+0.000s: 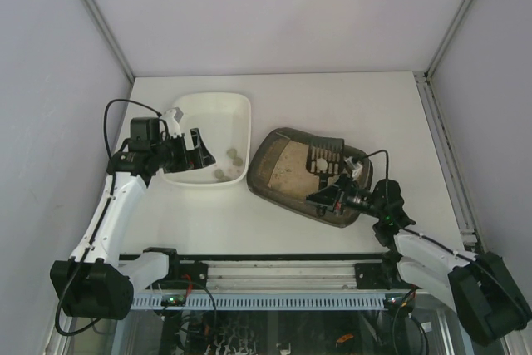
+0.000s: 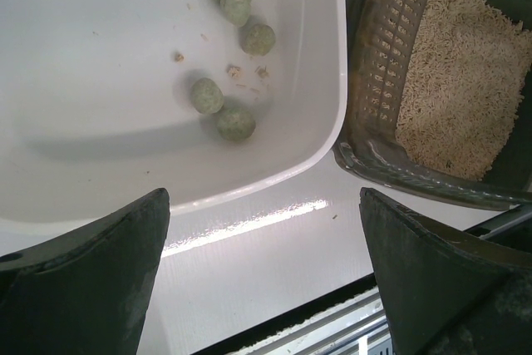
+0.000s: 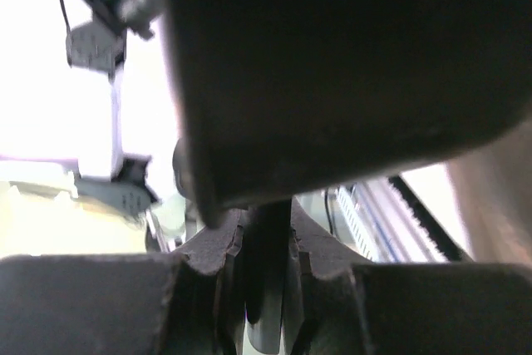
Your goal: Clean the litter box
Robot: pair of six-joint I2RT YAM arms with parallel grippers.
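Litter box (image 1: 258, 168) sits on worktop (image 1: 366, 106), under and just ahead of right hand (image 1: 334, 193), just right of left hand (image 2: 266, 288). Long axis runs left-right, its right end skewed toward the arm bases. Right hand clenched on black scoop (image 1: 326, 155) handle above the litter. Left hand released, fingers wide, over white tray (image 1: 212, 118).

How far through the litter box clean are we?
Done: four clumps lie in the white tray. In hand: right claw grips the scoop at the litter box. Remaining: no clumps show in the litter, though the scoop hides part; check there.
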